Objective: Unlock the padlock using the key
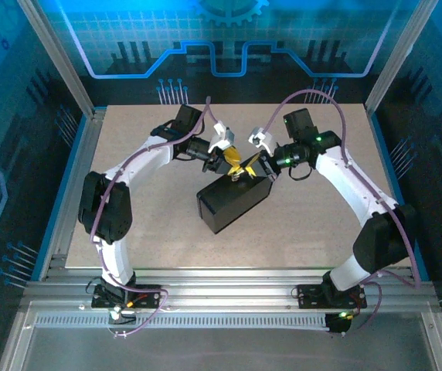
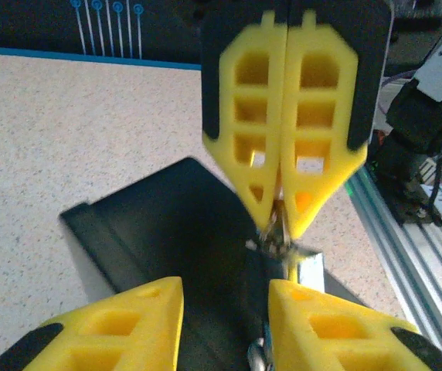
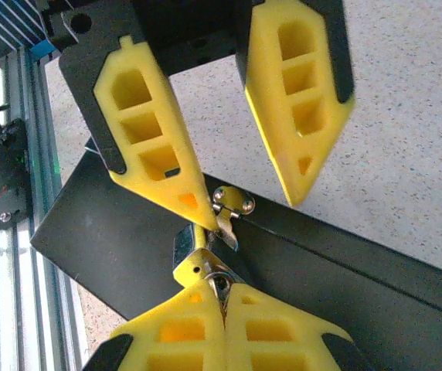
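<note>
**Two robot grippers meet over a black box on a speckled table**

Seen from above, a beige speckled tabletop [image 1: 128,232] fills the work cell. Two white and black robot arms curve inward from its near edge, the left arm [image 1: 128,174] and the right arm [image 1: 356,185], and their tips almost touch at the centre.

Below them a black rectangular box [image 1: 232,202] lies at an angle on the table.

The left gripper [image 3: 248,205] has yellow wedge-shaped fingers with a clear gap between them, and nothing is held in the gap. One fingertip sits just beside a small silver metal latch [image 3: 232,202] on the box's edge.

The right gripper [image 2: 277,224], also yellow, faces it with its jaws pressed fully together.

Just below those tips, at the box's edge, is a small square silver block [image 2: 307,272] that looks like the padlock.

Pinched at the right gripper's very tips is a thin, pale silvery metal key [image 2: 273,241]. It is blurred and too small to make out in detail.
</note>
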Action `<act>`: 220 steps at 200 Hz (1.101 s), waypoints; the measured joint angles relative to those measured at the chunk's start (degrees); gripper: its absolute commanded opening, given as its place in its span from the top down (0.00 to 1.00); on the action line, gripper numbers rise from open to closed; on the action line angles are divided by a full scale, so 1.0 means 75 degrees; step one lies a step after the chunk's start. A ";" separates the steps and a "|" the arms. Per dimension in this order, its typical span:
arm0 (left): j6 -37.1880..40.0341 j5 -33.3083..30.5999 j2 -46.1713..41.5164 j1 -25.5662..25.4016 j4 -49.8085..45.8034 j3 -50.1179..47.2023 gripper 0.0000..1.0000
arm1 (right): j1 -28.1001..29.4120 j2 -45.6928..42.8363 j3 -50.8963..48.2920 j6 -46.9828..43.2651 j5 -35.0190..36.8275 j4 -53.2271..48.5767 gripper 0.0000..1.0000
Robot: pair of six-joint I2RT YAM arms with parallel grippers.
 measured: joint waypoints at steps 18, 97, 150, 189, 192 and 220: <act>-0.0160 -0.0093 -0.0047 0.0131 0.0143 -0.0204 0.60 | -0.0131 0.0026 0.0038 0.0122 -0.0079 -0.0082 1.00; -0.1279 -0.0624 -0.0915 0.0297 0.1381 -0.1402 0.53 | -0.0414 0.0994 0.0962 0.0638 -0.0676 -0.1026 0.96; -0.1501 -0.0673 -0.1437 0.0102 0.1769 -0.1944 0.47 | -0.0755 0.0819 0.0504 0.0877 -0.1174 -0.0863 0.98; -0.1495 -0.0871 -0.1137 -0.0411 0.1728 -0.1419 0.45 | -0.0702 0.0449 0.0184 0.0635 -0.1236 -0.0764 0.98; -0.1492 -0.0889 -0.1113 -0.0449 0.1737 -0.1381 0.44 | -0.0699 0.0440 0.0175 0.0624 -0.1241 -0.0761 0.98; -0.1492 -0.1122 -0.0877 -0.0679 0.1737 -0.1166 0.44 | -0.0688 0.0414 0.0111 0.0539 -0.1288 -0.0702 0.99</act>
